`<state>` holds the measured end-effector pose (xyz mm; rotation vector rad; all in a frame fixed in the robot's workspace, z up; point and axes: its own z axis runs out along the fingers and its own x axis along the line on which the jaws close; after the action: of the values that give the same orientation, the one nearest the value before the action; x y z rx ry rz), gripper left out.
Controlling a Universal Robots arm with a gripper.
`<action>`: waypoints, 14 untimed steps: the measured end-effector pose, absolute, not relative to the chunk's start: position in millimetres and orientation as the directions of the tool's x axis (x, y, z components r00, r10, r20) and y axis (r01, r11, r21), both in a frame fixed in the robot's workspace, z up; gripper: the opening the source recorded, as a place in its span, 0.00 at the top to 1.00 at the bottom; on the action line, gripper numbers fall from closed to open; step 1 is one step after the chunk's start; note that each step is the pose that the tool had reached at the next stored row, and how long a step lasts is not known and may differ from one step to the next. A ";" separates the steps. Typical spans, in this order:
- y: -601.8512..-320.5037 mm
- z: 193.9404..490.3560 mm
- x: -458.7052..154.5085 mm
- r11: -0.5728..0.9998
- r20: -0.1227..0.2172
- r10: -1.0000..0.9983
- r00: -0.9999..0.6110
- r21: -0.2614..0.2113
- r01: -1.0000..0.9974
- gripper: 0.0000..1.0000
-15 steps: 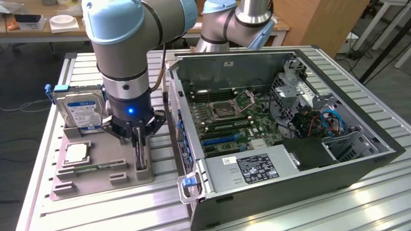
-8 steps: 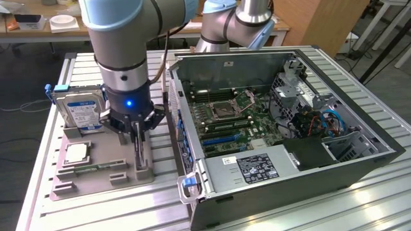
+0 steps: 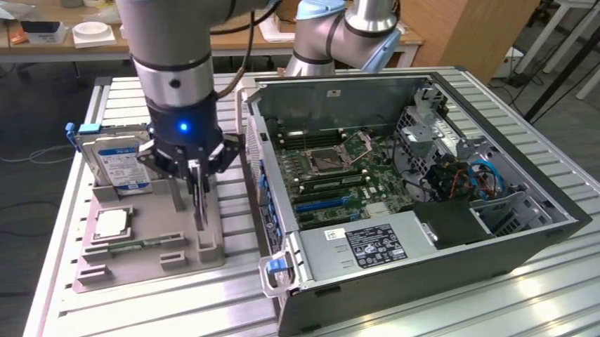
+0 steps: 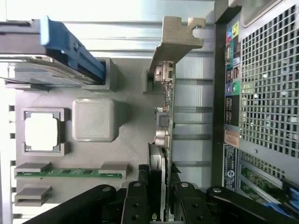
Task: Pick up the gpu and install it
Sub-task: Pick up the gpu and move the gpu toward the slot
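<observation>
Wrist view: my end effector (image 4: 159, 189) is clamped on the thin black-and-brown gpu card (image 4: 166, 112), which stands upright at the grey plastic parts tray (image 4: 131, 154). I judge it grasped, not installed; the open black computer case (image 3: 450, 281) beside the tray awaits it.

The silver-grey tubular metal arm (image 3: 173, 42) carries pale blue joint caps (image 3: 314, 8), a black cable (image 3: 249, 49) and a black wrist collar (image 3: 161, 118) with 1 glowing blue light (image 3: 184, 128); the black linkage gripper (image 3: 196, 184) shows round silver screws (image 4: 185, 185).
</observation>
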<state>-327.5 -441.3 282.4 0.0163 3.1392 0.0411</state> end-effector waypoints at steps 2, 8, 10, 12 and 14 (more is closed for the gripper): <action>-441.3 291.4 -327.6 1.000 -0.002 0.010 -1.000 0.026 0.010 0.73; -441.3 318.8 -327.9 1.000 -0.002 0.010 -1.000 0.026 0.010 0.73; -441.3 327.8 -328.1 1.000 -0.002 0.010 -1.000 0.026 0.010 0.73; -441.3 336.8 -328.4 1.000 -0.002 0.010 -1.000 0.026 0.010 0.73; -441.3 346.1 -328.6 1.000 -0.002 0.010 -1.000 0.026 0.010 0.73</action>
<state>-328.6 -441.3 346.1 0.0163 3.1392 0.0411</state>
